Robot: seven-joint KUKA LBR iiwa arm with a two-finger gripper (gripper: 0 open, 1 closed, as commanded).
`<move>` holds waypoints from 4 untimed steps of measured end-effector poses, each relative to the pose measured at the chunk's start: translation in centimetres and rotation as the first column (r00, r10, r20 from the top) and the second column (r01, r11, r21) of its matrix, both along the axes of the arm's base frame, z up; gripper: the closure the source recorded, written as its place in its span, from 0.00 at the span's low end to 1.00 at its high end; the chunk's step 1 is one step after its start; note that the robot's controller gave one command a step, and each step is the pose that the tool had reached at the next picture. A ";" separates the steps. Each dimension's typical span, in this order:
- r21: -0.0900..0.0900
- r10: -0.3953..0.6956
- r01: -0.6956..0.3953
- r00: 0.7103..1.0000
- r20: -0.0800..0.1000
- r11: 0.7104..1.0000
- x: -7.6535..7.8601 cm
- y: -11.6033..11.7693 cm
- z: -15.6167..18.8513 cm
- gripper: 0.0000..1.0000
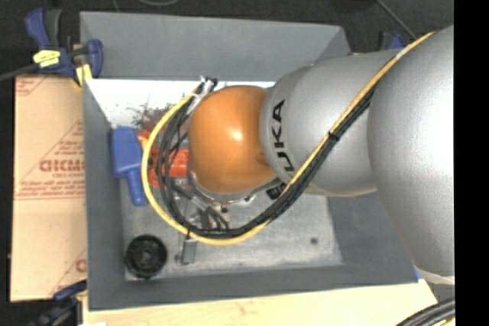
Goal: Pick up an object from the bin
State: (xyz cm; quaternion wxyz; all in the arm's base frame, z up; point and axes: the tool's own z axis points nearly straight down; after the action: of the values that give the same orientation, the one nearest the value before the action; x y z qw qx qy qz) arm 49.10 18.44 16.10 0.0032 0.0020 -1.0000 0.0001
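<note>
Silver arm (pixel 359 126) and its orange wrist cover (pixel 229 137) hang low in the bin (pixel 229 42), mostly covering the end effector (pixel 200 214). I cannot tell whether it is apart, together or clamped, so no pick shows as done. Just left lies a red-orange piece (pixel 174 162), then a blue handled tool (pixel 124 156). A black disc (pixel 145 254) sits at the near left.

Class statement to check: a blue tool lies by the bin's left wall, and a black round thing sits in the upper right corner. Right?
No. The camera view shows the black round thing in the lower left corner. The blue tool does lie by the left wall.
</note>
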 end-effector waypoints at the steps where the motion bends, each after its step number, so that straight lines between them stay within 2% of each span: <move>1: 0.002 -0.004 0.004 1.000 0.008 1.000 0.2 -0.1 0.4 0.00; 2: 0.002 0.057 -0.057 0.998 0.015 0.998 0.2 1.0 -2.6 0.00; 3: 0.001 0.041 -0.041 0.999 0.008 0.999 0.1 3.4 -6.8 0.00; 4: -0.002 0.135 -0.135 0.991 -0.001 0.991 -0.2 4.7 -8.5 1.00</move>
State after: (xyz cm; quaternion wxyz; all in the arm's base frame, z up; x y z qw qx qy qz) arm 48.88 23.12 7.58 0.0037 0.0699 -0.9975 0.0011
